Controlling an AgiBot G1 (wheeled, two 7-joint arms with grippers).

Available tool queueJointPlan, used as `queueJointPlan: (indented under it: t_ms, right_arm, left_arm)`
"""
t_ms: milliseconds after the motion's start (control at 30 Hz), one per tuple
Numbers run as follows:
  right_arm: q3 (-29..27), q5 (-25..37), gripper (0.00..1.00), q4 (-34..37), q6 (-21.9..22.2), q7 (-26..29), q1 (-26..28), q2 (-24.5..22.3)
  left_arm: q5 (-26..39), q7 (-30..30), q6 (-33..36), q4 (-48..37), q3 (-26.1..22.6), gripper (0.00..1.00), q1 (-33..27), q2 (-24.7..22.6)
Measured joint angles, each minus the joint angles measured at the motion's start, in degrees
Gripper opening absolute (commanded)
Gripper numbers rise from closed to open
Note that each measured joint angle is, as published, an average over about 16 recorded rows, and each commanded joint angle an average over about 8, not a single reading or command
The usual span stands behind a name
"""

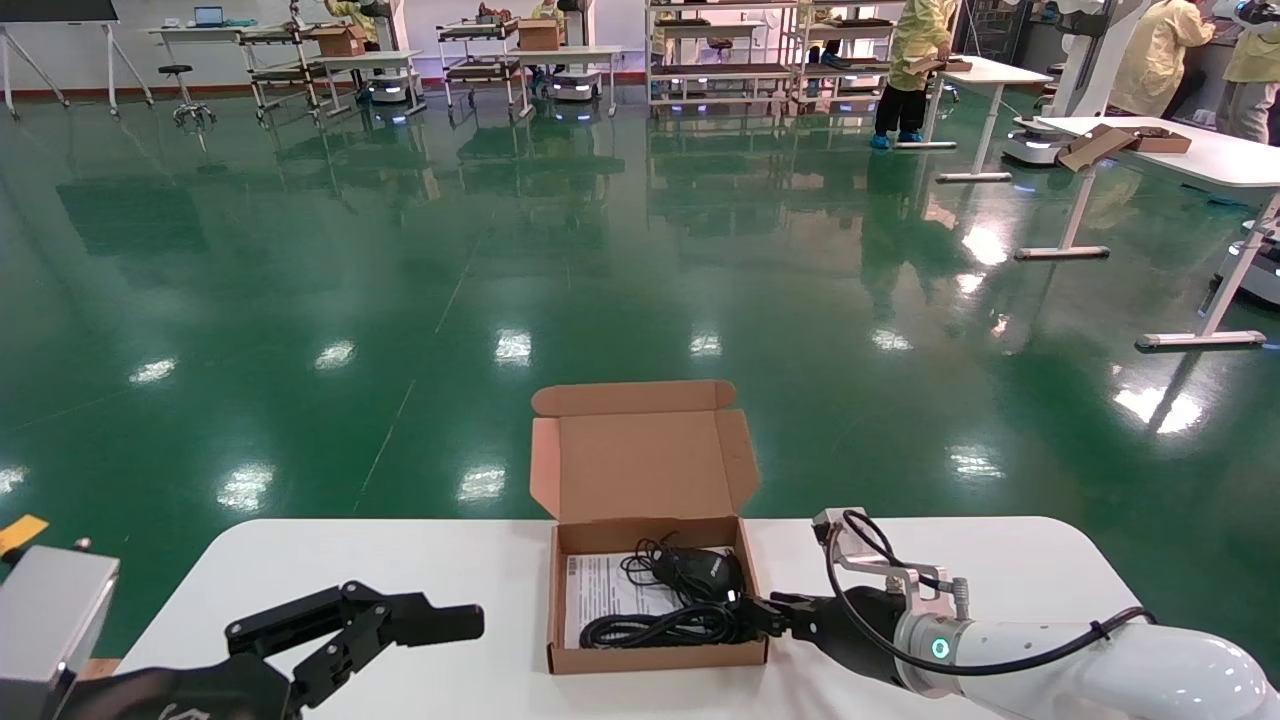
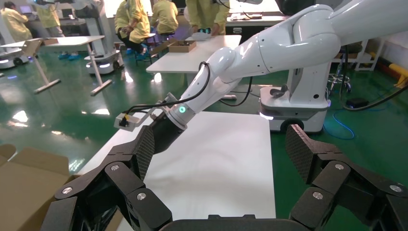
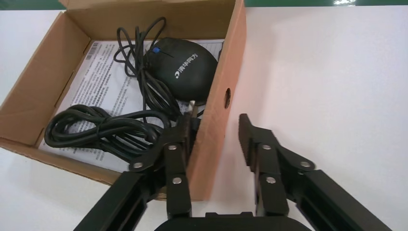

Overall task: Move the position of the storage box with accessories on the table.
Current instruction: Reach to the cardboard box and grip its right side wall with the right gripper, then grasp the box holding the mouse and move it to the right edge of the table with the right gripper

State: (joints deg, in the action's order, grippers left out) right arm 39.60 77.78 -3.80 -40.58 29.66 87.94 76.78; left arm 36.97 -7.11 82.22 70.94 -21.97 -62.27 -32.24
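Note:
The brown cardboard storage box (image 1: 655, 657) sits at the middle of the white table (image 1: 400, 570), its flap lid (image 1: 640, 465) standing open at the far side. Inside lie a black mouse (image 1: 700, 572), a coiled black cable (image 1: 650, 628) and a white printed sheet (image 1: 600, 590). My right gripper (image 1: 755, 608) is open and straddles the box's right wall (image 3: 219, 96): one finger is inside against the wall by the cable (image 3: 96, 130) and mouse (image 3: 185, 67), the other (image 3: 250, 139) is outside with a gap. My left gripper (image 1: 420, 640) is open and empty, left of the box.
The box's far side is close to the table's far edge, with green floor beyond. Bare tabletop (image 3: 327, 72) lies right of the box and between the box and my left gripper. Other white desks (image 1: 1180, 150), shelves and people stand far off.

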Motion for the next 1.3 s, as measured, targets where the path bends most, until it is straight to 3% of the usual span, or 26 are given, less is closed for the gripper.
queueJointPlan:
  t_ms: [700, 1000, 1300]
  right_arm:
    - [0.46, 0.02, 0.0, 0.43, -2.9, -0.66, 1.69, -0.66]
    - [0.69, 0.23, 0.0, -0.24, -7.85, -1.3, 5.5, -2.49]
    - [0.87, 0.55, 0.0, -1.97, -14.6, -1.85, 11.93, -7.64]
  left_arm:
    - [0.0, 0.0, 0.0, 0.0, 0.0, 1.0, 0.0, 0.0]
    - [0.0, 0.0, 0.0, 0.0, 0.0, 1.0, 0.0, 0.0]
    - [0.0, 0.0, 0.0, 0.0, 0.0, 1.0, 0.0, 0.0]
